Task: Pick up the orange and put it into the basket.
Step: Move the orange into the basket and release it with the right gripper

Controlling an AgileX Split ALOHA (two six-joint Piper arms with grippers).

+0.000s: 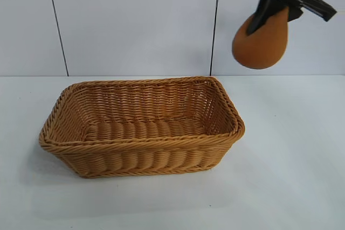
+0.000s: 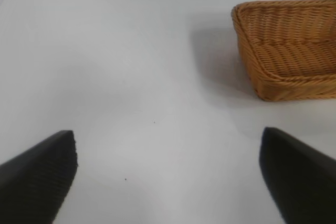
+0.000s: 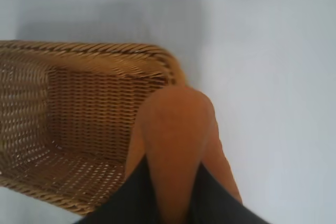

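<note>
While the bench is carrying only the basket, the route is looking clear: nothing is lying between carrier and target. Basket is sitting left of centre, mouth up, inside empty, so a drop from above should be working. Right claw is hanging high at the far right, past the basket's right rim and well above it, closed tight on the narrow end of the orange; the fat end is dangling below the fingers. That height is likely there for clearing the braided rim. Left claw is idling high over bare bench left of the basket, jaws spread wide, holding nothing, not obstructing.
</note>
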